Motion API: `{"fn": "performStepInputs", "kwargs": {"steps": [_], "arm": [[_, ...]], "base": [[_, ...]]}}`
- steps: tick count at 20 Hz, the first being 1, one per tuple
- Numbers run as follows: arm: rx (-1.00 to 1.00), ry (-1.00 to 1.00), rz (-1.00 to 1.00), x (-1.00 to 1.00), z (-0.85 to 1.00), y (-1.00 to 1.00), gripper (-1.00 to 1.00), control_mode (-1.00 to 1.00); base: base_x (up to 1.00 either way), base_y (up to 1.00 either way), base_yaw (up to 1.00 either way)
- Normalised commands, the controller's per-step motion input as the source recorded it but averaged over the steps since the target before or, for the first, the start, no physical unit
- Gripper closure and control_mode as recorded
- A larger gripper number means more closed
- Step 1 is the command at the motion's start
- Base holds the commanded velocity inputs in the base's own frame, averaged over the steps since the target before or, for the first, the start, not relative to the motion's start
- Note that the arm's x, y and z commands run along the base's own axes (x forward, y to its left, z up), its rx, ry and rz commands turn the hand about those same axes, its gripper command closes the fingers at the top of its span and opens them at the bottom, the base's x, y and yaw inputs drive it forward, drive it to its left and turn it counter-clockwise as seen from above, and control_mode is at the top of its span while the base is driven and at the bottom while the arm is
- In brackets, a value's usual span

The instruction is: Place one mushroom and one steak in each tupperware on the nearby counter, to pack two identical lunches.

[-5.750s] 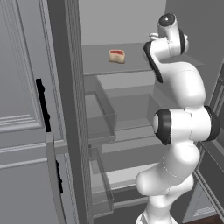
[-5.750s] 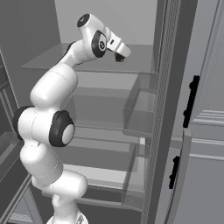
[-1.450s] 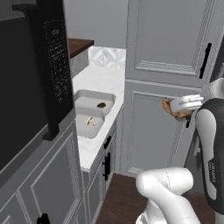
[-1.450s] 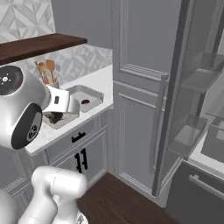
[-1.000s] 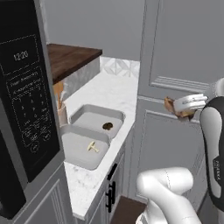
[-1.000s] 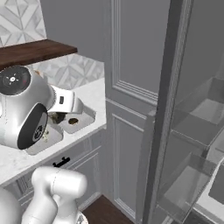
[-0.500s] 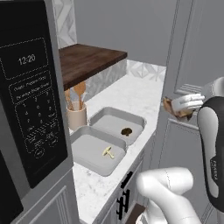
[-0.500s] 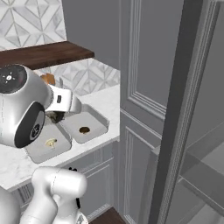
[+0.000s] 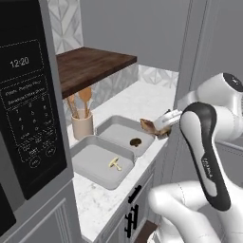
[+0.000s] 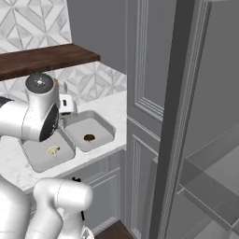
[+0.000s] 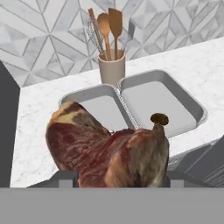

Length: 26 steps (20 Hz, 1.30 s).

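The gripper [image 9: 159,127] pinches a steak [image 11: 107,146] above the white marble counter [image 9: 142,102] edge. At its twelve o'clock in the hand view lie two grey tupperware [image 11: 162,103], a mushroom [image 9: 135,142] in each.

You had two grey trays [image 9: 118,130] side by side, touching, on the marble counter [image 9: 142,102]. Near tray [image 9: 90,161] held a pale mushroom [image 9: 114,163]; far tray held a dark one [image 9: 135,142]. Steak [image 11: 107,148], red-brown and marbled, sat gripped above the counter edge.
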Motion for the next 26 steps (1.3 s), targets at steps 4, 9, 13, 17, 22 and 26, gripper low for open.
{"fn": "performStepInputs", "kwargs": {"steps": [4,9,13,17,22,26], "arm": [[-0.07,0.02,0.07,0.78,-0.40,0.58,1.00,-1.00],[-0.05,0.00,0.00,0.60,-0.14,0.05,1.00,-1.00],[-0.08,0.03,0.00,0.24,-0.37,0.35,1.00,-1.00],[-0.08,0.08,0.02,0.28,-0.41,0.59,1.00,-1.00],[-0.05,0.08,0.02,0.40,-0.38,0.43,1.00,-1.00],[0.00,0.15,0.02,0.55,-0.46,0.17,1.00,-1.00]], "base": [[0.00,0.00,0.00],[0.00,0.00,0.00],[0.00,0.00,0.00],[0.00,0.00,0.00],[0.00,0.00,0.00],[0.00,0.00,0.00]]}}
